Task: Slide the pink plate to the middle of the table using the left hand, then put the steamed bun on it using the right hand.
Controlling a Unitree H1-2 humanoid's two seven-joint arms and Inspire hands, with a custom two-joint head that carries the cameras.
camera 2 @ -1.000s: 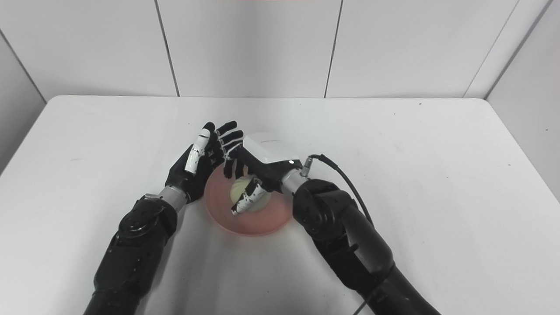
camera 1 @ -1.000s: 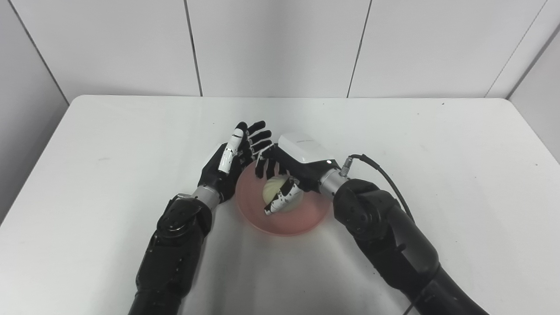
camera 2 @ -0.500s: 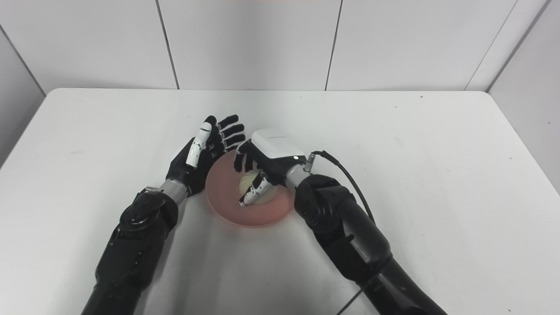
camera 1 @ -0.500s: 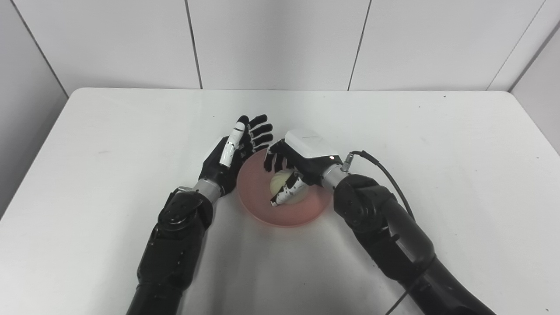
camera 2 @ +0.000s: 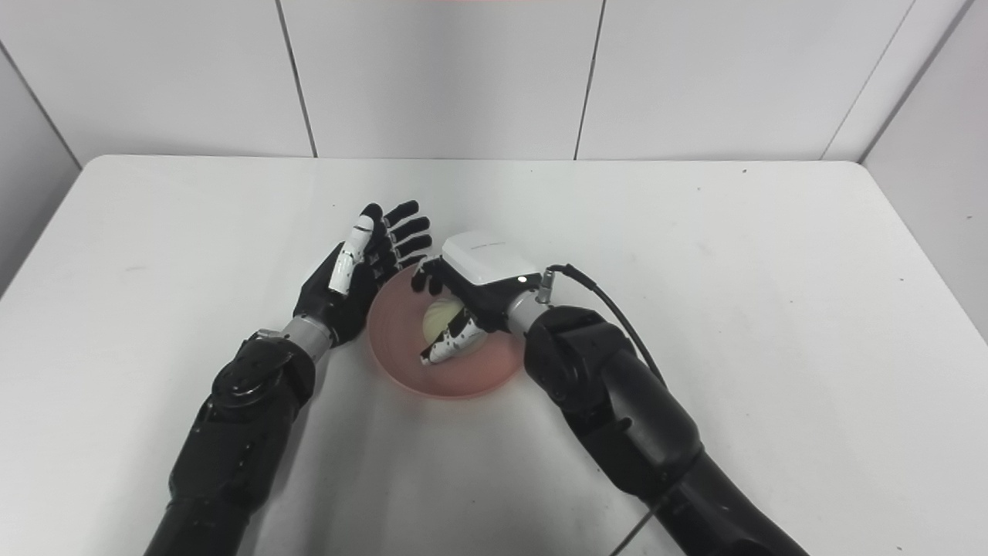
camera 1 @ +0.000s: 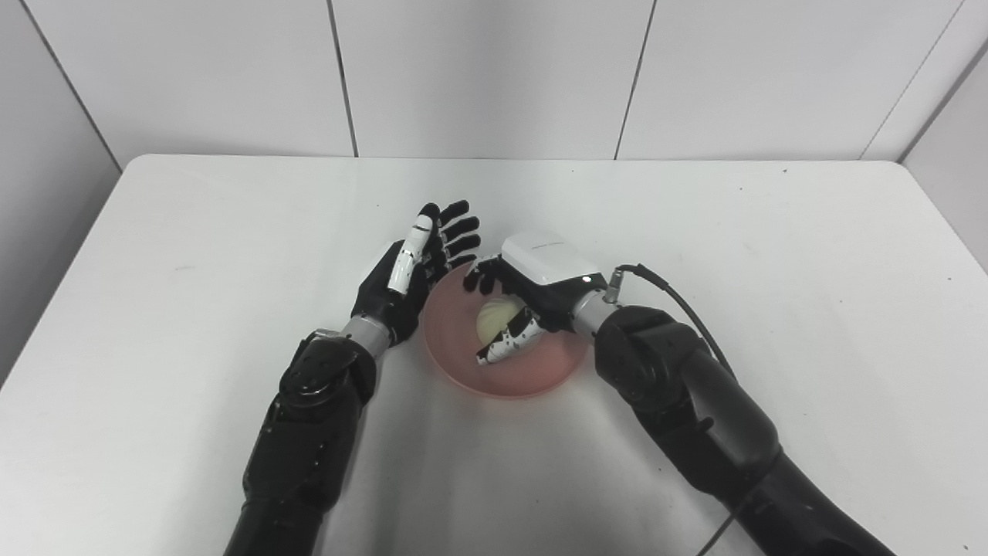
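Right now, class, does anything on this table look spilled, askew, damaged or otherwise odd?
Nothing stands out. The pink plate lies flat mid-table, the steamed bun sits whole on it under the right hand, and the left hand is open beside the rim.

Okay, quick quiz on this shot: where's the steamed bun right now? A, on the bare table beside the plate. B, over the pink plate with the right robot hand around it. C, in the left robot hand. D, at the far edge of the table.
B: the steamed bun sits over the pink plate, with the right robot hand curled around it, while the left robot hand is open beside the plate.
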